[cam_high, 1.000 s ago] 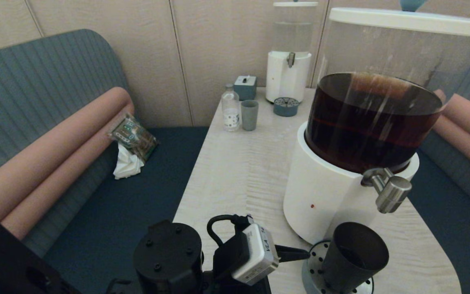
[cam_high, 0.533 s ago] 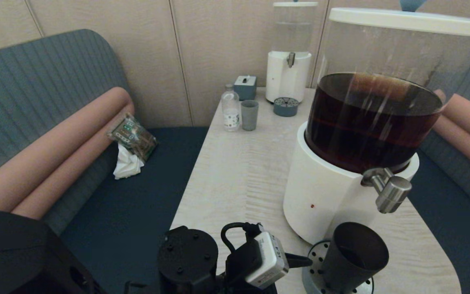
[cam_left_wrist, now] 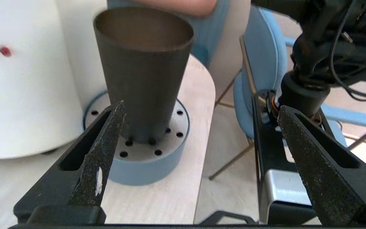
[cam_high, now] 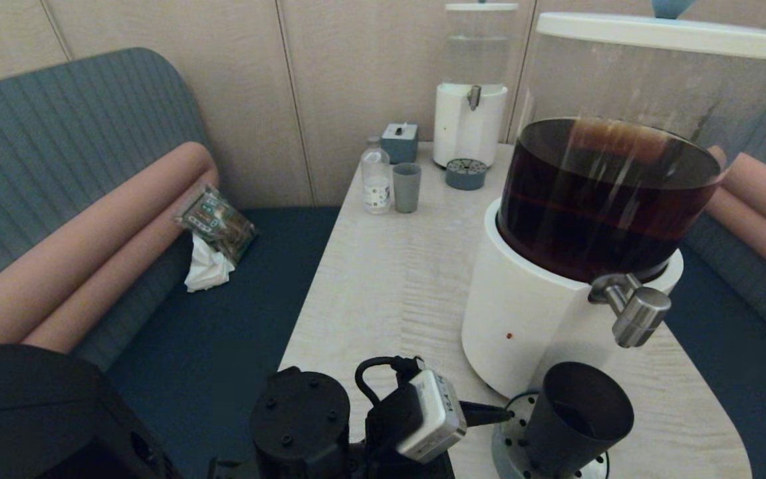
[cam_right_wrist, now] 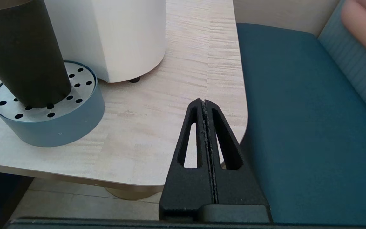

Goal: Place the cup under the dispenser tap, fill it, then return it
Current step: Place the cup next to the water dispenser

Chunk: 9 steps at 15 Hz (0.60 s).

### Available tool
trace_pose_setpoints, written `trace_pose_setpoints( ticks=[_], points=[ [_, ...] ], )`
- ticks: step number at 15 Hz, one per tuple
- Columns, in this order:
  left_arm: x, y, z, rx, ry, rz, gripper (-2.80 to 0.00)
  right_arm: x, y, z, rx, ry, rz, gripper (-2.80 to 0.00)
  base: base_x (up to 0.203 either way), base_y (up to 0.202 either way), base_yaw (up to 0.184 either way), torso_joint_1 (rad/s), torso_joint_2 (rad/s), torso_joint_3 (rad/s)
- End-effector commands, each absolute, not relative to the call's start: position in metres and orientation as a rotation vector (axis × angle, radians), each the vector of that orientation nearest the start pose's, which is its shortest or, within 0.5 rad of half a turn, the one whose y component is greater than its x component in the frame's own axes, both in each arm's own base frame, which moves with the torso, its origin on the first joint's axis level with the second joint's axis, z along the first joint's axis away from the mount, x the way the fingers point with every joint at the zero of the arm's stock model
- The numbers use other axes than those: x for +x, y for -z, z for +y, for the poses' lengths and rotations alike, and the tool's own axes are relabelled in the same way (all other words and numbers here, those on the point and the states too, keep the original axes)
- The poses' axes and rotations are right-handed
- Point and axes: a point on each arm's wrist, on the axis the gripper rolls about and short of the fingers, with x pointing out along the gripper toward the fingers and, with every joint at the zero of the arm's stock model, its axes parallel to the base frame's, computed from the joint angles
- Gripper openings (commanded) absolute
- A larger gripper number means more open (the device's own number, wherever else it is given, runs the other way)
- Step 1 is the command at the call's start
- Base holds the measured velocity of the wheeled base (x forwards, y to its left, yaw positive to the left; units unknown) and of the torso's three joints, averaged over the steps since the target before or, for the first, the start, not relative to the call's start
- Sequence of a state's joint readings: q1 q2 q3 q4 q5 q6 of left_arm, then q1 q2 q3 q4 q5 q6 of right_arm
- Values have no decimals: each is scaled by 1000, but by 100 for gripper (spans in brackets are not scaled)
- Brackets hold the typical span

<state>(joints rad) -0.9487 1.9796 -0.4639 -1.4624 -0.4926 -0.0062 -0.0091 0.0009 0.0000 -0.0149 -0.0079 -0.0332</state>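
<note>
Left wrist view: hand [cam_left_wrist: 199, 127] spread beside cup [cam_left_wrist: 143, 73]

Matte black tapered cup [cam_right_wrist: 24, 57] is standing upright on perforated round grey-blue drip tray [cam_right_wrist: 59, 122], beside white dispenser base [cam_right_wrist: 113, 35]. Right gripper [cam_right_wrist: 206, 106] is hanging past pale wooden table [cam_right_wrist: 157, 127] edge, fingers pressed together.

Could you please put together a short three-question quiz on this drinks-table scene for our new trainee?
1. True or false: the black cup stands on the perforated drip tray.
2. The left gripper is: A) shut on the cup, B) open beside the cup, C) out of view.
3. What colour is the liquid behind the dispenser tap?

Key: 1 true; 2 B; 3 dark brown.
</note>
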Motion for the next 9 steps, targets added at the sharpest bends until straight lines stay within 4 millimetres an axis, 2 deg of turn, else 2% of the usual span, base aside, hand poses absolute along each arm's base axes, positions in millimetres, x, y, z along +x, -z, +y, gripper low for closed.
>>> trace_pose_setpoints(
  ticks=[1, 6, 9],
  points=[
    [169, -101, -252, 5, 1440, 49, 0, -22, -76, 0, -34, 17, -10, -280, 0, 0, 0, 0, 0, 0],
    [163, -109, -246, -6, 1496, -1, 0, -22, -76, 0, -34, 17, -10, -280, 0, 0, 0, 0, 0, 0],
    [159, -106, -240, -2, 1490, 18, 0, -22, -76, 0, -34, 17, -10, -280, 0, 0, 0, 0, 0, 0]
  ],
)
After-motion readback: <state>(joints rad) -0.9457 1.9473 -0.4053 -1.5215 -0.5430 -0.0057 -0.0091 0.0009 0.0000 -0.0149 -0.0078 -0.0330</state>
